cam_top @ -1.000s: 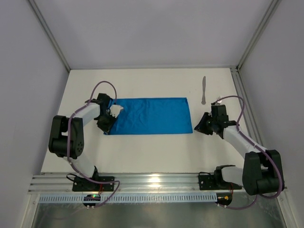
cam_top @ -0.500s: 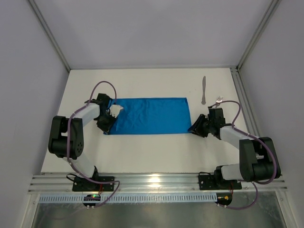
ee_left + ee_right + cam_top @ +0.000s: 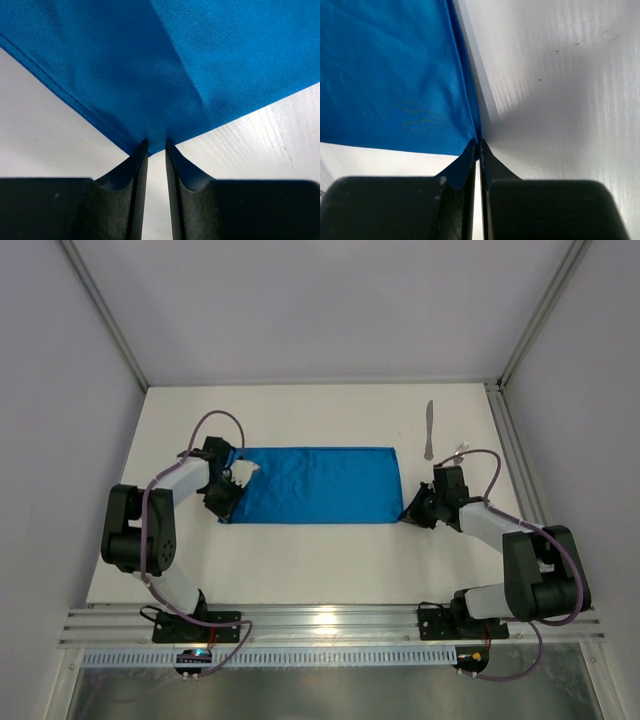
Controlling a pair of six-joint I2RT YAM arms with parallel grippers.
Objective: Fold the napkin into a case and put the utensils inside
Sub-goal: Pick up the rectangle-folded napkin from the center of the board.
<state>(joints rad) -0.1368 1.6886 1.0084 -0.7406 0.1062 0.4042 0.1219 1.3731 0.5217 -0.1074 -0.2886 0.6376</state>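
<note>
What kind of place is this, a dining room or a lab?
Probably a robotics lab test cell: a white table boxed in by plain panels on metal framing, two robot arms bolted to a rail at its near edge, and a blue napkin and knife laid out.

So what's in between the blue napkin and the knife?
Nothing, only bare white table lies between the napkin and the knife. You can see this from the top camera; the wrist cameras don't show the knife.
</note>
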